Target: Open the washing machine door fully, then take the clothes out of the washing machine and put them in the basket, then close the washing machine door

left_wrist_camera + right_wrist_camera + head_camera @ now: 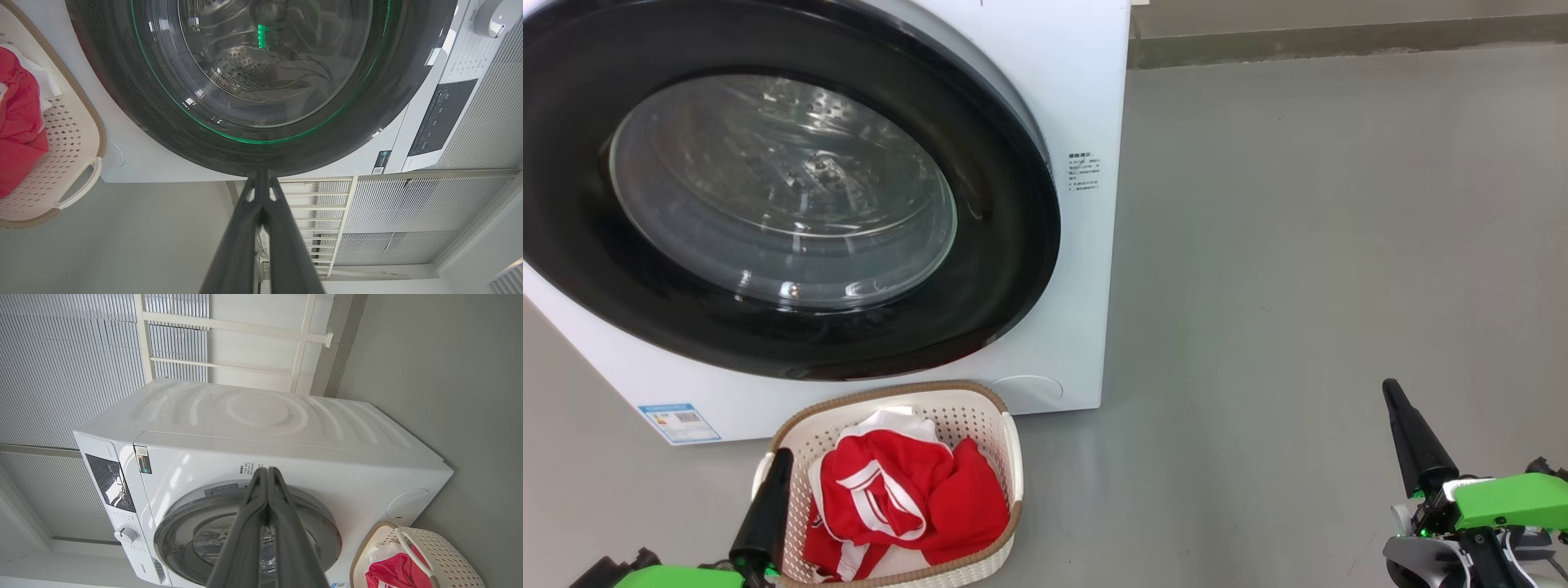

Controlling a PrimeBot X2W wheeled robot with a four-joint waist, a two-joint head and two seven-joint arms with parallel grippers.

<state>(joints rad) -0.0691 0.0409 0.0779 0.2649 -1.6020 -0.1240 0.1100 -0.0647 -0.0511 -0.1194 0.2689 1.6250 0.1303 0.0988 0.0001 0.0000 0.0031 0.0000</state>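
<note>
The washing machine [1086,98] stands on the floor, its round black-rimmed door [1005,245] lying flat against its front; through the glass I see bare steel drum. In front of it sits the basket [980,400] with the red and white clothes [907,498] piled inside. My left gripper [780,457] is shut and empty, its tip at the basket's left rim. Off to the right, my right gripper [1390,390] hangs shut and empty above the floor. The left wrist view has the left gripper [261,175] pointing at the door [261,81]. In the right wrist view the right gripper [266,471] points at the machine [265,428].
Grey floor [1323,245] stretches to the right of the machine up to a wall skirting [1339,41]. The control panel [441,118] and a knob [490,18] sit on the machine's front. White louvred panels [61,355] and a railing [302,339] stand behind the machine.
</note>
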